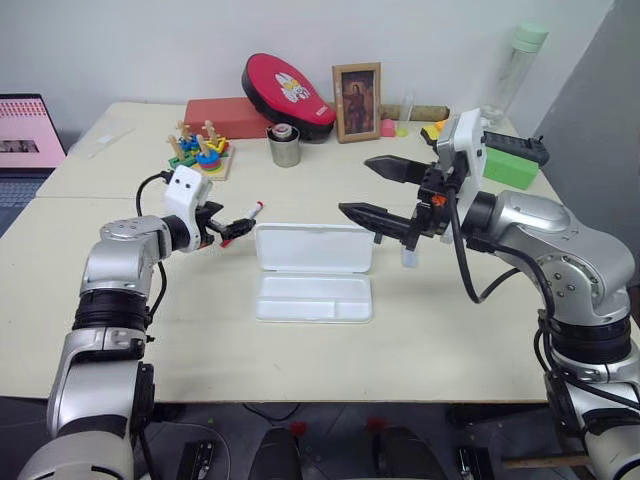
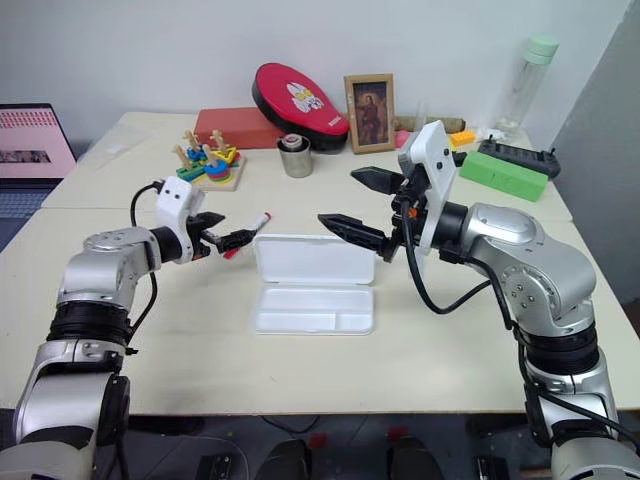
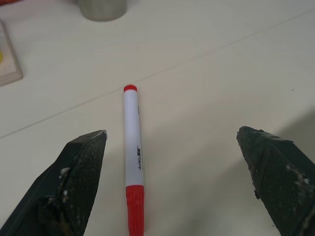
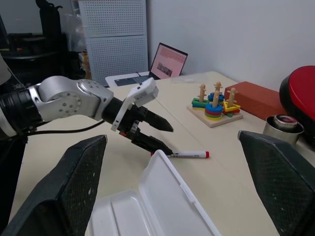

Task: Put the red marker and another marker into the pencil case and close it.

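The pencil case lies open on the surface, lid propped back and tray empty, ready to receive markers. The red marker rests on the surface just left of the case, between the wide-spread fingers of the left gripper, lined up for a grasp. The right gripper hovers above the case, fingers wide, holding nothing.
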Action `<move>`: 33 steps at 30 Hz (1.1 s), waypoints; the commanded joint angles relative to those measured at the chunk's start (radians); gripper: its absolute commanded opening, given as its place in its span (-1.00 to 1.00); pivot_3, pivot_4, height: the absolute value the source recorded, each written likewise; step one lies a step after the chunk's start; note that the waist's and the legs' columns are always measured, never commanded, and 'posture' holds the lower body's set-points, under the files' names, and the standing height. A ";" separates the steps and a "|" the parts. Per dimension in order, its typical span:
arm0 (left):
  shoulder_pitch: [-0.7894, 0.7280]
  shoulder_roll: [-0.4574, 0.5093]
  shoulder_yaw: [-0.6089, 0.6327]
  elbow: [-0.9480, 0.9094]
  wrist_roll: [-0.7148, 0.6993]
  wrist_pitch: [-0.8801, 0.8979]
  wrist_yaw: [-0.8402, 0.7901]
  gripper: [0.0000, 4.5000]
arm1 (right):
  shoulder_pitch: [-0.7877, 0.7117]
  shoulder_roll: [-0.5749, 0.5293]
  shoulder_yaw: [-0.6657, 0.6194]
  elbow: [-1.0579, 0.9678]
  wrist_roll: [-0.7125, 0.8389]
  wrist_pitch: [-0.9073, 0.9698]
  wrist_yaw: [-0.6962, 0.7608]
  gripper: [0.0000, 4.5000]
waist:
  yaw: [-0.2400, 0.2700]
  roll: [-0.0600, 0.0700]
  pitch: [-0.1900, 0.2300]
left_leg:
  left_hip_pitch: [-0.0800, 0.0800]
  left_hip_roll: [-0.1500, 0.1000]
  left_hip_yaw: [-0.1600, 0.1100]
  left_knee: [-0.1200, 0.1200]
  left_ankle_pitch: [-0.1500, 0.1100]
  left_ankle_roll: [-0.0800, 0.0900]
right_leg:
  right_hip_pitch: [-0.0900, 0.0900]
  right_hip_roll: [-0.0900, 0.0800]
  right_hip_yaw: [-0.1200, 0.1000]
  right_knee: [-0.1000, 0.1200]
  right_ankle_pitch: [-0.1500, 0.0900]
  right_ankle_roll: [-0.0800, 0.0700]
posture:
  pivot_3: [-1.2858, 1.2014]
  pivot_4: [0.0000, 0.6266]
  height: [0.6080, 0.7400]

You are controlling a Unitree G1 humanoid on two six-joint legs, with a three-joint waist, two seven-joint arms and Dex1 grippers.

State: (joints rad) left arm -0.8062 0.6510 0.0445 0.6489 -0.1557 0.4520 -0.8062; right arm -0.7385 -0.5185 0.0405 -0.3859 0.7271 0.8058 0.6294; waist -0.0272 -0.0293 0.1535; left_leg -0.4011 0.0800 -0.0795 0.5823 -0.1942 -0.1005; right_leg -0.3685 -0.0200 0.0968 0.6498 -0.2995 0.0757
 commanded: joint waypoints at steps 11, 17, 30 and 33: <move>-0.113 -0.040 -0.049 0.388 0.128 -0.126 0.057 0.76 | -0.010 0.003 -0.044 -0.052 0.004 -0.011 -0.014 1.00 | -0.003 0.000 0.000 | 0.000 0.000 0.000 -0.001 0.000 0.000 | 0.000 0.000 0.000 0.000 0.000 0.000 | 0.03 -0.52 1.00; -0.133 -0.049 -0.044 0.420 0.136 -0.146 0.048 0.21 | -0.006 0.003 -0.052 -0.060 0.006 -0.006 -0.021 1.00 | -0.004 0.000 -0.001 | 0.001 0.000 0.000 -0.001 0.000 0.000 | 0.000 0.000 0.000 0.001 0.000 0.000 | 0.03 -0.52 1.00; -0.129 -0.061 -0.038 0.422 0.140 -0.161 0.047 -0.81 | -0.002 0.002 -0.055 -0.063 0.010 -0.005 -0.020 1.00 | -0.003 0.000 -0.001 | 0.001 0.000 0.000 -0.001 0.000 0.000 | 0.000 0.000 0.000 0.002 0.000 0.000 | 0.03 -0.52 1.00; -0.126 -0.059 -0.027 0.418 0.132 -0.165 0.057 -0.81 | -0.001 0.001 -0.054 -0.062 0.011 -0.006 -0.017 1.00 | -0.003 0.000 -0.001 | 0.001 0.000 0.000 -0.001 0.000 0.000 | 0.000 0.000 0.000 0.002 0.000 0.000 | 0.03 -0.52 1.00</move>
State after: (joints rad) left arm -0.9397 0.5943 0.0097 1.0642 -0.0270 0.2916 -0.7549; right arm -0.7343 -0.5085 0.0202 -0.4124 0.7275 0.8107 0.6094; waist -0.0301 -0.0294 0.1529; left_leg -0.4000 0.0799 -0.0794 0.5812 -0.1941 -0.1005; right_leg -0.3683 -0.0200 0.0969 0.6520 -0.2995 0.0757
